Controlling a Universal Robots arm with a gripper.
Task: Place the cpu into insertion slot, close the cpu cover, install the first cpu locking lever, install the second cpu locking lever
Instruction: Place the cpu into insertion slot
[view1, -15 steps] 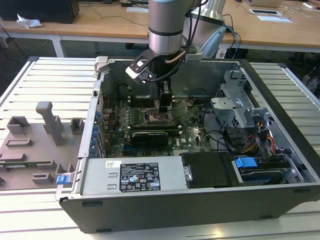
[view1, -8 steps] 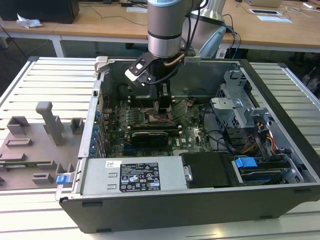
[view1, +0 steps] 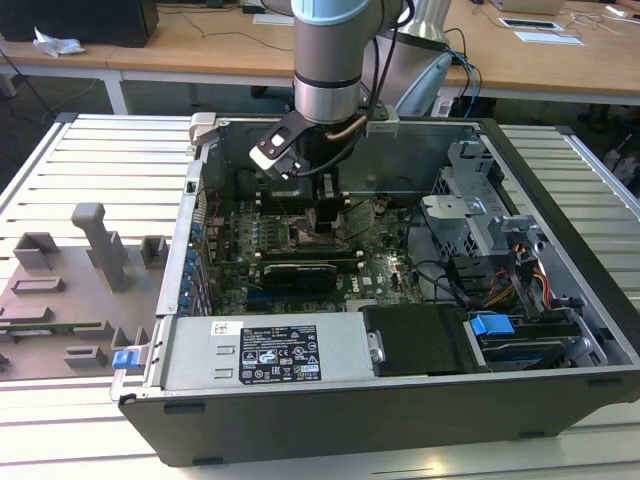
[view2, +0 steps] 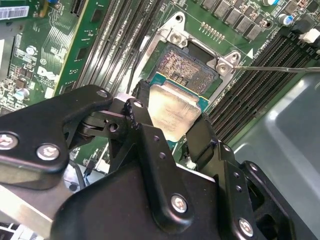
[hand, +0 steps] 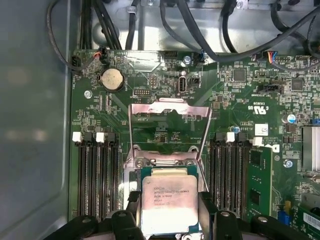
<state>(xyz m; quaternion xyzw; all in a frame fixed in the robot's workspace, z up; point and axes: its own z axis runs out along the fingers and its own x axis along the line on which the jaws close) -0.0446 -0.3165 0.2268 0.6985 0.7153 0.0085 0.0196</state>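
Note:
My gripper (view2: 169, 122) is shut on the cpu (view2: 172, 107), a pale silver square chip held by its two side edges between the black fingers (view2: 137, 110). The chip hovers just over the near part of the insertion slot (view2: 192, 67), whose dark pin field still shows beyond it. In the first wrist view the cpu (hand: 167, 202) sits between the fingertips (hand: 132, 200), and the cpu cover (hand: 170, 112) stands swung open behind the socket. A thin locking lever (view2: 280, 68) sticks out raised beside the slot. In the exterior view the gripper (view1: 326, 218) reaches down into the computer case.
Black memory slots (hand: 97, 175) flank the socket on both sides. Cables (hand: 200, 25) run along the case wall. A power supply (view1: 265, 352) and drive cage (view1: 480, 215) border the green motherboard (view1: 380, 265). A grey fixture plate (view1: 70, 290) lies at the exterior view's left.

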